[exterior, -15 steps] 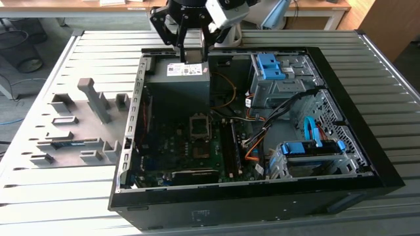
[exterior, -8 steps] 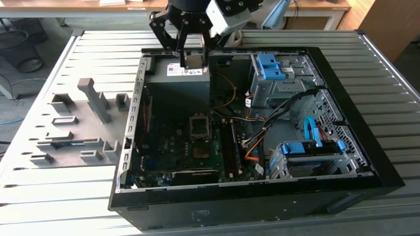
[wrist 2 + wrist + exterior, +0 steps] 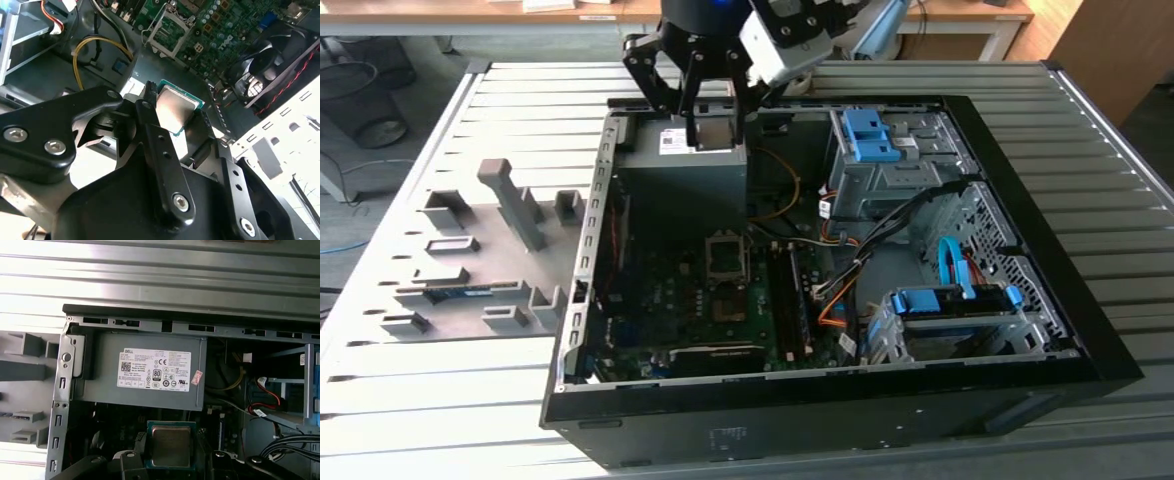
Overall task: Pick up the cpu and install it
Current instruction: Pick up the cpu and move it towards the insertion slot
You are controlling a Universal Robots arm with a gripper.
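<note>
One gripper (image 3: 710, 120) hung over one end of the single open computer case (image 3: 854, 405), which lay on the slatted tabletop (image 3: 1081, 110). Its two fingers (image 3: 150, 125) pinched the one cpu (image 3: 174, 107) by opposite edges, silvery face showing, in the air above the one grey power supply (image 3: 678, 165). The exterior view showed one open socket (image 3: 724, 255) on the motherboard near the case's middle, and two blue drive brackets (image 3: 867, 135) toward the exterior view's right. The first wrist view showed the supply's one white label (image 3: 155, 369) beyond the cpu; the second wrist view showed one black fan (image 3: 270, 55)
</note>
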